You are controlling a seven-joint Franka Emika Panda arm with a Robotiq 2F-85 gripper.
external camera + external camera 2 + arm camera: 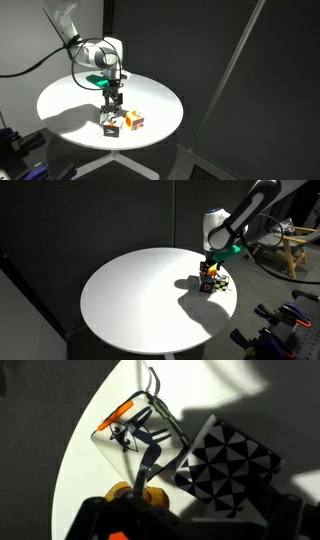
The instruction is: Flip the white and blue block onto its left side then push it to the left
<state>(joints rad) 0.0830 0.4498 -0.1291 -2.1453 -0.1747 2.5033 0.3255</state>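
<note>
Orange cube (134, 121) and black cube (110, 123) sit beside the white and blue block (230, 465) near the white table (65, 100) edge. Dark walls surround it. How far the gripper (113, 103) is open is unclear.

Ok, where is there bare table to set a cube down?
The table is bare from the cubes across to its opposite rim. It is crowded only at those cubes, beneath the gripper, close to the table's edge.

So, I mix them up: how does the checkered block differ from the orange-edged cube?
The checkered block shows dark-and-white triangles all over; the orange-edged cube shows a pale face with several black marks. Wrist view: block right, cube left. Both rest on the table.
</note>
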